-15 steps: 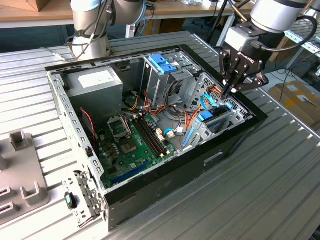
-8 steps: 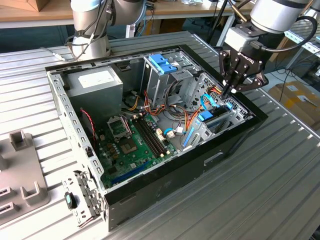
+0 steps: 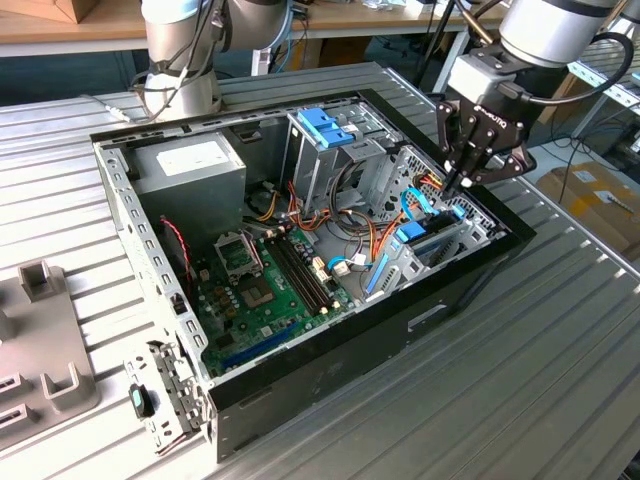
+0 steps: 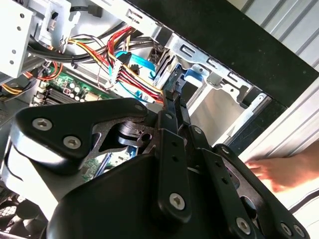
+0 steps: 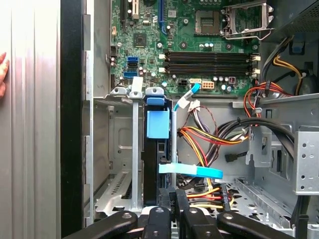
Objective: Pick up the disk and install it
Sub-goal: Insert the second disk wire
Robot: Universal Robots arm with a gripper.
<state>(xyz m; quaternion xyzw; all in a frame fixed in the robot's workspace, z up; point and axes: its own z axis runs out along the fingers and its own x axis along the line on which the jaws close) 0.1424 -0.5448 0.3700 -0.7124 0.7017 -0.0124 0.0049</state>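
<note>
The disk (image 5: 157, 127) stands on edge in a slot of the metal bay at the case's front, its light-blue carrier (image 3: 412, 233) showing along its upper edge. In the exterior view my gripper (image 3: 464, 183) hangs just above that bay, towards the exterior view's right. Its two black fingers are pressed together with nothing between them. In both wrist views the shut gripper (image 5: 175, 198) (image 4: 172, 99) sits over one end of the disk's edge. I cannot tell whether it touches the disk.
The open computer case (image 3: 300, 365) lies on a ribbed metal table. Inside are a motherboard (image 3: 260, 285), a grey power supply (image 3: 190, 165), a tall drive cage with a blue latch (image 3: 325, 125) and loose cables (image 5: 209, 137). A person's hand (image 4: 284, 172) rests beside the case.
</note>
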